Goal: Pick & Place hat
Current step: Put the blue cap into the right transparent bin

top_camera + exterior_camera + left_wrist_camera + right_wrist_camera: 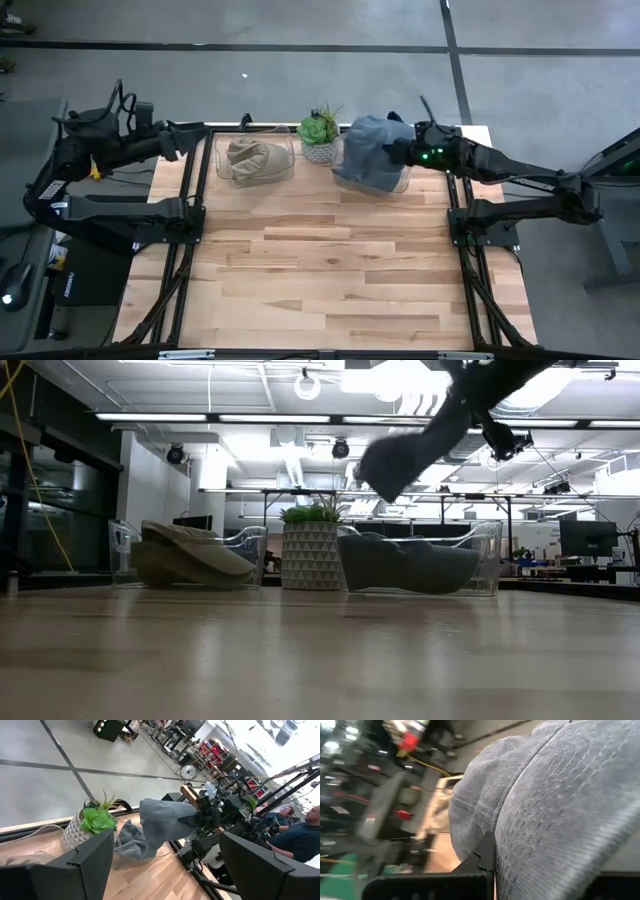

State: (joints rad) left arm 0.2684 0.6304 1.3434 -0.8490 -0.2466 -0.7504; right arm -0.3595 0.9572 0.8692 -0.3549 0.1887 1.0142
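A blue-grey hat (368, 145) hangs in the air over a clear bin (405, 186) at the table's far right, with my right gripper (398, 150) shut on it. In the low view this hat (410, 452) is well above the bin (490, 560), where another blue-grey hat (410, 565) lies. A tan hat (255, 160) rests in a second clear bin (290, 150) at the far left. My left gripper (198, 137) stands open, raised beside that bin, with nothing between its fingers (87, 865). My right gripper pinches the blue-grey hat at its end toward the table's right (192, 817), coming nearly level from that side. The hat is lifted clear and slants down away from the fingers.
A potted green succulent (320, 135) in a white patterned pot (312, 557) stands between the two bins at the far edge. Dark frame rails (195, 215) run along the table's left and right sides. A person (300, 835) sits beyond the table's right side.
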